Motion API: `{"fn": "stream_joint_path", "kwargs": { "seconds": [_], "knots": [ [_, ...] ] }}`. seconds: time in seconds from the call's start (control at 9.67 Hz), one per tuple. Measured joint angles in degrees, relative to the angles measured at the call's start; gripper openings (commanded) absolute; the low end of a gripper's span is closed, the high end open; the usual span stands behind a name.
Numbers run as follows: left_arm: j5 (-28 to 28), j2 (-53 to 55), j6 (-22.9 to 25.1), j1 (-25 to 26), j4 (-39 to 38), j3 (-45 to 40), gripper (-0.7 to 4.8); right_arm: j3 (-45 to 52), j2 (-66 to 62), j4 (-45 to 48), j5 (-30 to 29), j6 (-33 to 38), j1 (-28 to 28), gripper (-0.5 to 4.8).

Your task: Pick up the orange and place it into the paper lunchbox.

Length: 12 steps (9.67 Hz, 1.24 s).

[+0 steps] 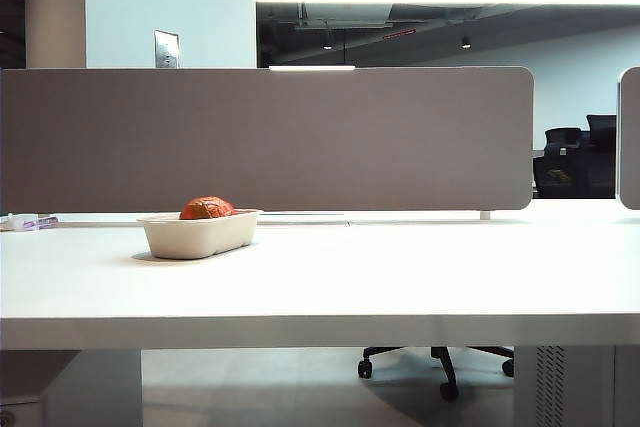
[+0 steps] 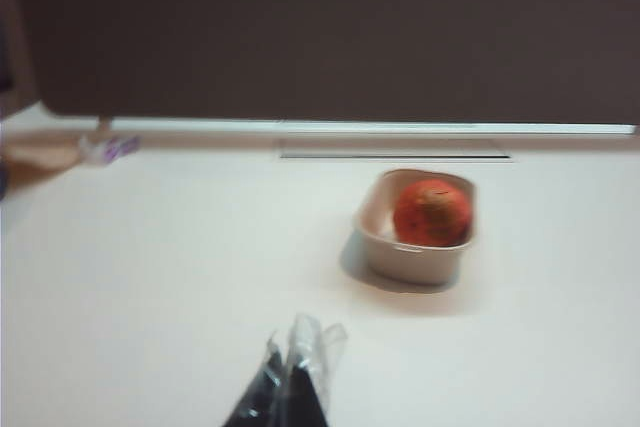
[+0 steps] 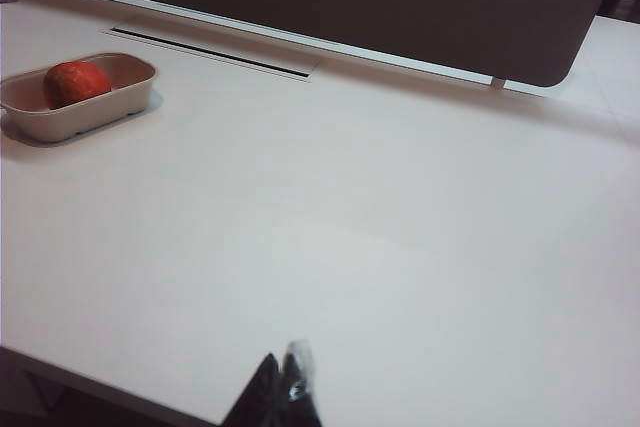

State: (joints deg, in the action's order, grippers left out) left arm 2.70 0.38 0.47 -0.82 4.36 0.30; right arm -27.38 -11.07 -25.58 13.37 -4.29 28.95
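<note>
The reddish-orange orange [image 1: 206, 209] lies inside the beige paper lunchbox [image 1: 198, 236] on the white table, left of centre in the exterior view. Neither arm shows in that view. In the left wrist view the orange [image 2: 432, 212] fills the right, near part of the lunchbox [image 2: 410, 259], and my left gripper [image 2: 298, 347] hangs well short of it with its fingers together and nothing between them. The right wrist view has the orange [image 3: 75, 82] and lunchbox [image 3: 95, 112] far off, while my right gripper [image 3: 283, 365] is shut and empty near the table's front edge.
A grey partition [image 1: 270, 137] runs along the back of the table, with a cable slot [image 3: 210, 52] in front of it. A small white and purple item [image 1: 25, 221] lies at the far left. An office chair base [image 1: 440, 362] stands under the table.
</note>
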Motion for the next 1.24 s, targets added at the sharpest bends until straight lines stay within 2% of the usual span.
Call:
{"fn": "stream_joint_path", "kwargs": {
  "seconds": [0.1, 1.03, 1.14, 1.24],
  "knots": [
    [-0.9, 0.0, 2.9, -2.2, -0.3, 0.0, -0.05, 0.0, 0.0, 0.0, 0.0, 0.0, 0.0, -0.05],
    [-1.4, 0.0, 3.2, -2.3, -0.3, 0.0, -0.02, 1.3, 0.4, 1.8, 0.3, 0.0, -0.1, -0.05],
    [-1.4, 0.0, 3.2, -2.3, -0.3, 0.0, -0.02, 4.1, 0.5, 4.8, 1.4, 0.0, -0.2, -0.05],
    [-1.4, 0.0, 3.2, -2.3, -0.3, 0.0, -0.02, 12.2, 2.5, 10.9, 3.5, 0.0, -5.6, -0.05]
  ]
}}
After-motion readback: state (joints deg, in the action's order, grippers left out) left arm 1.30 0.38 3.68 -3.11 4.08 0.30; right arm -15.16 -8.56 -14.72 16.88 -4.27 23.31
